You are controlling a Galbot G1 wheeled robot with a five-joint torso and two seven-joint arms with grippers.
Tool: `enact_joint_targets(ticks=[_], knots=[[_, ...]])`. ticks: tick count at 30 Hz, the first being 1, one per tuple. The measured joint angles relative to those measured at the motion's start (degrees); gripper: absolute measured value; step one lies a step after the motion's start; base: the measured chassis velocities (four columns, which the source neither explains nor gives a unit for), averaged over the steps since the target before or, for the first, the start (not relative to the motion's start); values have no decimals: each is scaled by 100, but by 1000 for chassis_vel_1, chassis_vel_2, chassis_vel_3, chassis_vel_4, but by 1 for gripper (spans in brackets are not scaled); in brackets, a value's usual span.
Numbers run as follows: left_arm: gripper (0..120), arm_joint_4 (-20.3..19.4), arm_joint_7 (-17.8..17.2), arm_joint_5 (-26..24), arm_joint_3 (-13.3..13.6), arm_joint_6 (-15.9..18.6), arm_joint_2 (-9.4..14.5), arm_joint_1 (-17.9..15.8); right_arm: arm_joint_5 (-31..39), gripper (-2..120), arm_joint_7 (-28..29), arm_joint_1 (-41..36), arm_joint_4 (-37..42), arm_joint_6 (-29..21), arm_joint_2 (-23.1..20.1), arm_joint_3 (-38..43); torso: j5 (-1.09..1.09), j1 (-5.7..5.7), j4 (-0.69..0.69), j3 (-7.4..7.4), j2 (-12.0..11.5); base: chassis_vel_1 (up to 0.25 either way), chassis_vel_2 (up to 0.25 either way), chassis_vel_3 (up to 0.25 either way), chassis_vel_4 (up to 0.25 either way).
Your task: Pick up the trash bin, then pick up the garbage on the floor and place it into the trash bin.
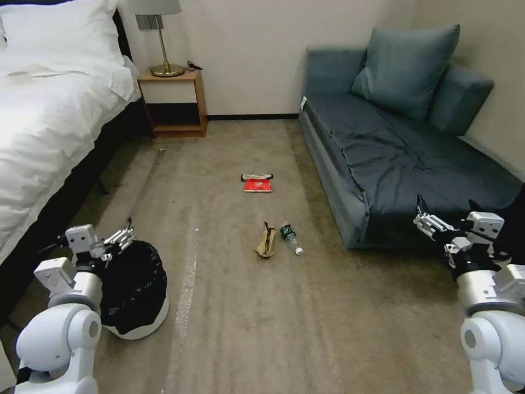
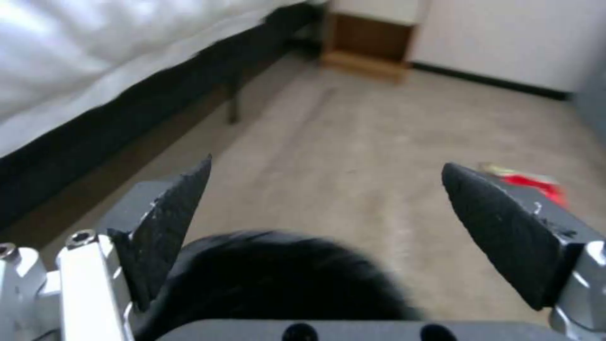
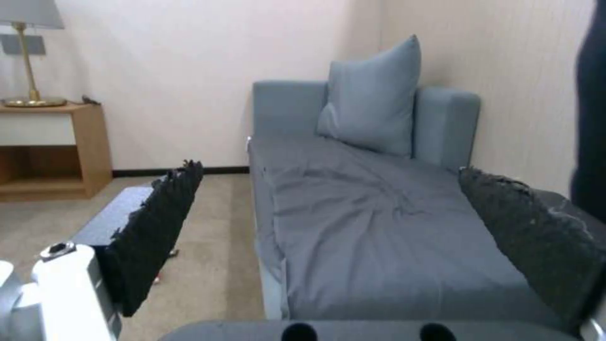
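The trash bin [image 1: 134, 289], white with a black bag over it, stands on the carpet at the lower left beside the bed. My left gripper [image 1: 123, 236] hovers open just over its far rim; the black bag [image 2: 271, 277] lies below the open fingers [image 2: 180, 208]. The garbage lies mid-floor: a red snack packet [image 1: 257, 186] with a yellow-black wrapper [image 1: 257, 177] touching its far edge, and nearer, a crumpled brown paper bag [image 1: 266, 241] beside a clear bottle [image 1: 290, 236]. The red packet [image 2: 533, 180] shows past the left fingers. My right gripper [image 1: 430, 221] is held open in front of the sofa, empty.
A white bed [image 1: 44, 120] runs along the left and a grey-blue sofa [image 1: 394, 158] along the right. A wooden nightstand [image 1: 174, 104] with a lamp stands at the back wall. Open carpet [image 1: 306, 317] lies between me and the litter.
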Motion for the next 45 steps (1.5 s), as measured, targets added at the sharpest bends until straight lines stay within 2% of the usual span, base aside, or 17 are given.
enact_joint_targets(ticks=[1,3,4,6,9,11,18,21,27,33,37,40,44,45], knots=[[98,0,0,0,0,0,0,0,0,100,0,0,0,0,0,0,0,0,0,0,0,0,0,0,0],[98,385,-350,-207,-279,24,63,-35,-60,100,-383,-73,-16,172,7,-6,-3,0,0,0,0,0,0,0,0],[98,385,-350,-207,-279,24,63,-35,-60,100,-383,-73,-16,172,7,-6,-3,0,0,0,0,0,0,0,0],[98,565,-503,-325,-449,9,79,-7,-182,100,-962,-157,-115,470,33,-52,-2,0,1,0,0,0,0,0,0],[99,628,-543,-356,-506,-11,81,5,-236,100,-1176,-189,-155,587,45,-72,-2,0,1,0,0,0,0,0,0],[100,828,-662,-399,-571,-113,78,14,-515,100,-1355,-221,-258,780,112,-159,-1,0,1,1,0,0,0,0,0],[100,1246,-828,-489,-568,-221,45,-39,-826,100,-1464,-301,-414,1051,158,-234,-2,0,0,1,0,0,0,0,0],[100,1325,-846,-510,-560,-223,45,-59,-832,100,-1459,-304,-414,1061,173,-239,-2,0,0,1,0,0,0,0,0],[100,1835,-897,-612,-530,-218,68,-184,-766,100,-1408,-346,-347,1069,167,-240,-2,0,0,0,0,0,0,0,0],[98,2083,-898,-808,-468,-158,78,-183,-760,100,-1386,-363,-333,1068,175,-258,-2,0,0,1,0,0,0,0,0],[90,2145,-897,-1021,-417,-69,78,-188,-760,100,-1374,-370,-337,1068,177,-271,-1,0,1,0,0,0,0,0,0],[79,2262,-922,-1387,-376,39,103,-264,-760,100,-1367,-378,-337,1081,187,-287,9,0,2,-1,1,0,0,0,0],[72,2317,-922,-1475,-347,53,107,-278,-753,100,-1353,-385,-336,1115,192,-289,11,0,4,-2,1,0,0,0,0],[66,2325,-922,-1503,-329,53,107,-268,-749,100,-1351,-390,-340,1145,194,-288,11,0,3,-2,2,0,0,0,0]])
